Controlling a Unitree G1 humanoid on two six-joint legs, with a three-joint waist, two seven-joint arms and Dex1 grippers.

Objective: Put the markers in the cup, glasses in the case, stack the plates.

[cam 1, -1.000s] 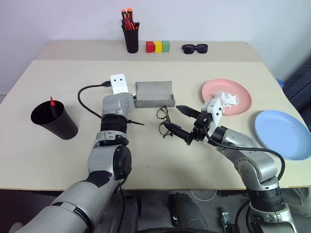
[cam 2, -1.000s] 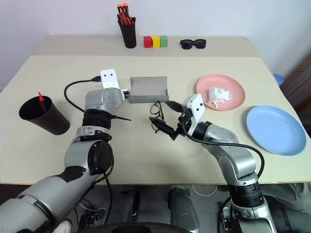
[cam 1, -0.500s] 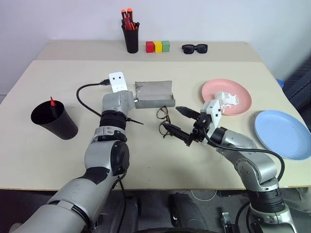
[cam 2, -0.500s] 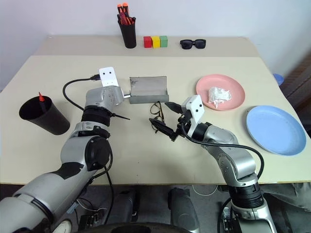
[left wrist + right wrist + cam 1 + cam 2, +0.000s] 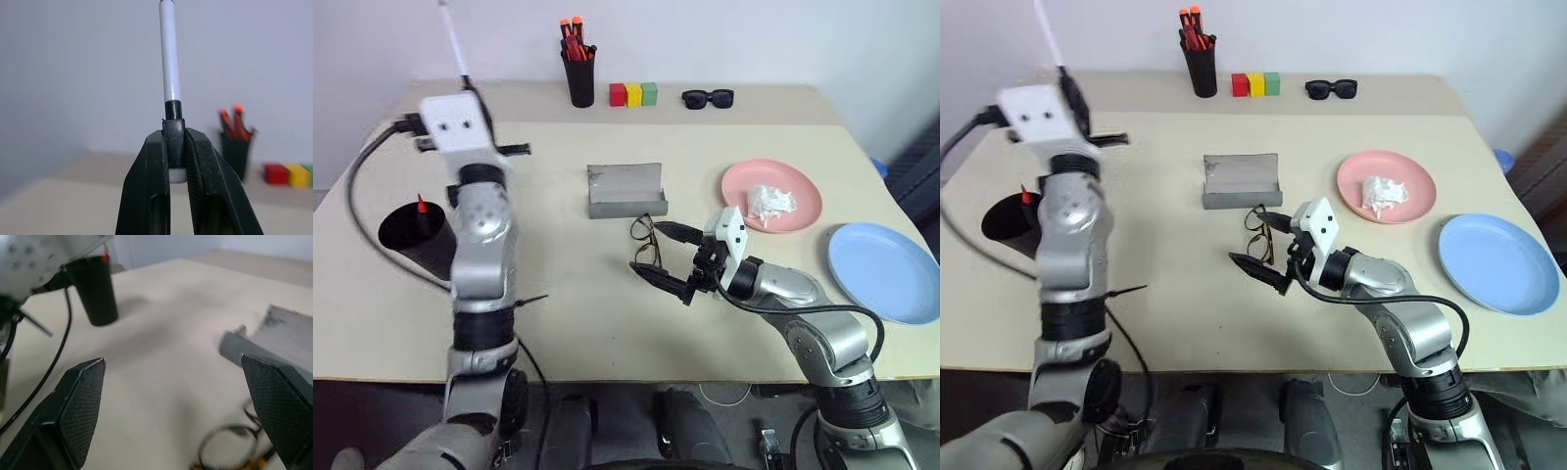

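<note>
The left gripper is pinching the white marker by its black end, standing it upright — the cup is sitting below it — while the right gripper, spread wide and empty, is hovering by the glasses.

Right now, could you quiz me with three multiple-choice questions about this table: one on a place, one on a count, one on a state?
1. Where do the wire glasses lie?
A. in front of the grey case
B. on the pink plate
C. inside the black cup

2. How many coloured blocks stand in the row at the back?
A. two
B. three
C. five

3. What is the left gripper doing?
A. standing open
B. clamping the white marker
C. gripping a plate

Answers: 1 A, they lie on the table just before the case. 2 B, red, yellow, green. 3 B, its fingers are shut on the marker's black end.
</note>
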